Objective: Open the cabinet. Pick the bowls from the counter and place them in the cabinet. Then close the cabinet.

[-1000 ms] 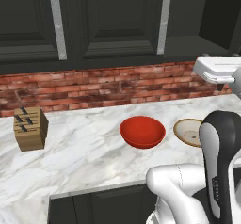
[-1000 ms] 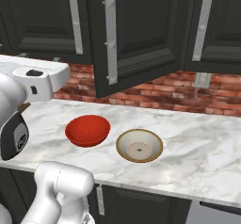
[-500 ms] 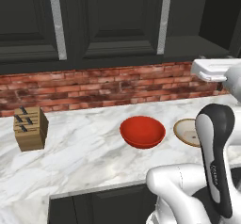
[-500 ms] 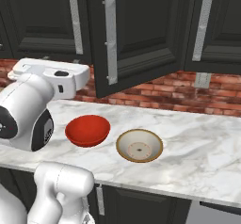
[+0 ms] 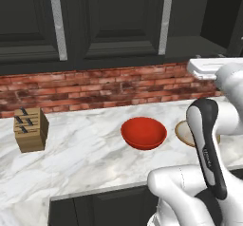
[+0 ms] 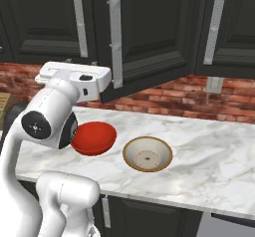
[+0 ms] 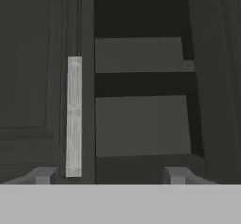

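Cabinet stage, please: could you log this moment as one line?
phase: opening cabinet | one door ajar, shelf visible | pincer: open, empty, facing opening | red bowl, tan bowl: on counter

red brick backsplash (image 5: 95, 85), low black cabinets (image 5: 102, 208)

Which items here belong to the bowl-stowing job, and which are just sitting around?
Job items:
- cabinet, one door open
- red bowl
- tan-rimmed bowl
- marble counter
- gripper, open

Lying about:
- knife block
- wall outlet
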